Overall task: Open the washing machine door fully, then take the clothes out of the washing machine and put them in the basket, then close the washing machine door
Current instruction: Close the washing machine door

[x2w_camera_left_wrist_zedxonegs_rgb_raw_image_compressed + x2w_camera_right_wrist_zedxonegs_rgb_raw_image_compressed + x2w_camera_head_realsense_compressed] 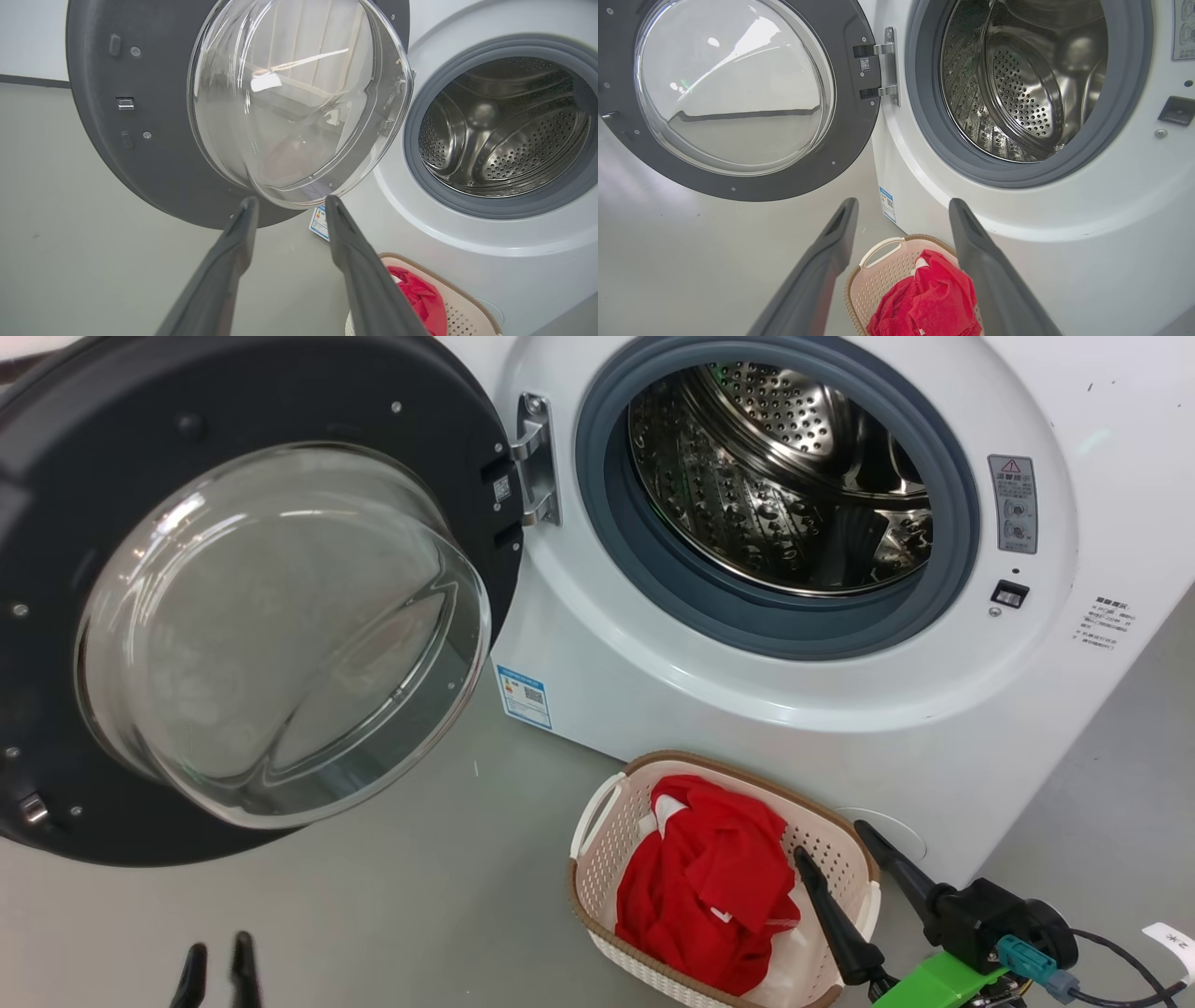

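Observation:
The washing machine door (280, 635) hangs wide open on the left, glass bowl facing me. Inside the washing machine (794, 709) the steel drum (784, 476) looks bare. The red clothes (709, 887) lie in the basket (607, 859) on the floor before the machine. My right gripper (833, 840) is open over the basket's right end with nothing between its fingers; its wrist view looks down on the clothes (929, 303) and basket (878, 280). Low at the left, my left gripper (217, 957) is open and holds nothing. Its fingers point at the door's (299, 102) lower edge.
Grey floor (392, 896) stretches between the door and the basket. A blue label (525, 695) sits at the machine's lower left corner. A cable and a white tag (1172, 938) trail from my right wrist at the lower right.

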Tool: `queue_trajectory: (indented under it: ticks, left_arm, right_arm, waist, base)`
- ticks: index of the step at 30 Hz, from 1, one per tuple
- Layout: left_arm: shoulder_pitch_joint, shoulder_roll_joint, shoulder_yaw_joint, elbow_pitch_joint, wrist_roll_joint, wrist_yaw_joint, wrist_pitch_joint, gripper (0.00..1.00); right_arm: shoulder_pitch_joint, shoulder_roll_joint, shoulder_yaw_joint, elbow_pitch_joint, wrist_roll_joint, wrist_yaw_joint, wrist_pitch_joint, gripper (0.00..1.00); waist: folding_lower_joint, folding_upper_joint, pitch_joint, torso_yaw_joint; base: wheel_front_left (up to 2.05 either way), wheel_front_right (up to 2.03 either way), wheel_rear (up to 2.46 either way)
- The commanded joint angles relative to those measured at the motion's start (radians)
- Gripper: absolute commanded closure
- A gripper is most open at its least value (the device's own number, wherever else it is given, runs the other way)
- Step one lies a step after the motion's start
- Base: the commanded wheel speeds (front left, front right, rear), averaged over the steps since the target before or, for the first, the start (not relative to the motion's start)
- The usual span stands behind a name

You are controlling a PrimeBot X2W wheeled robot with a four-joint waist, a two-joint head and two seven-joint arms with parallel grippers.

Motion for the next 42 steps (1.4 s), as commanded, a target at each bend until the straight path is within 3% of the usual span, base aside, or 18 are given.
queue_trajectory:
  ticks: [1,2,6,15,22,31,36,42]
  left_arm:
    - [-0.031,0.005,0.038,-0.040,-0.028,-0.014,-0.005,0.90]
    - [-0.036,0.005,0.045,-0.050,-0.037,-0.020,-0.005,1.00]
    - [-0.070,0.005,0.101,-0.112,-0.081,-0.048,-0.005,1.00]
    - [-0.264,0.026,0.342,-0.244,-0.193,-0.100,-0.005,1.00]
    - [-0.451,0.235,0.403,-0.155,-0.451,-0.102,-0.005,1.00]
    - [-0.683,0.523,0.373,0.208,-0.807,-0.102,0.042,1.00]
    - [-0.780,0.637,0.316,0.362,-0.908,-0.102,0.128,1.00]
    - [-0.858,0.705,0.256,0.494,-0.979,-0.102,0.239,1.00]
  right_arm:
    - [-0.029,-0.009,0.018,-0.024,0.008,0.006,-0.006,0.00]
    - [-0.027,-0.009,0.016,-0.025,0.008,0.006,-0.006,0.00]
    - [-0.019,-0.009,0.006,-0.030,0.004,0.006,-0.006,0.00]
    - [-0.013,-0.009,-0.011,-0.040,-0.008,0.006,-0.006,0.00]
    - [-0.013,-0.006,-0.017,-0.043,-0.014,0.006,-0.006,0.00]
    - [-0.019,-0.007,-0.026,-0.048,-0.028,0.006,-0.006,0.00]
    - [-0.036,-0.012,-0.020,-0.046,-0.035,0.006,-0.006,0.00]
    - [-0.053,-0.019,-0.013,-0.042,-0.042,0.006,-0.006,0.00]
  waist:
    - [0.0000,0.0000,0.001,-0.001]
    - [0.0000,0.0000,0.002,-0.001]
    - [0.0000,0.0000,0.007,-0.001]
    - [0.0000,0.0000,0.029,-0.001]
    - [0.0000,0.0000,0.042,-0.003]
    - [0.0000,0.0000,0.081,-0.005]
    - [0.0000,0.0000,0.112,-0.017]
    - [0.0000,0.0000,0.145,-0.025]
  base:
    - [0.00,0.00,0.00]
    - [0.00,0.00,0.00]
    - [0.00,0.00,0.00]
    - [0.00,0.00,0.00]
    - [0.00,0.00,0.00]
    - [0.00,0.00,0.00]
    - [0.00,0.00,0.00]
    - [0.00,0.00,0.00]
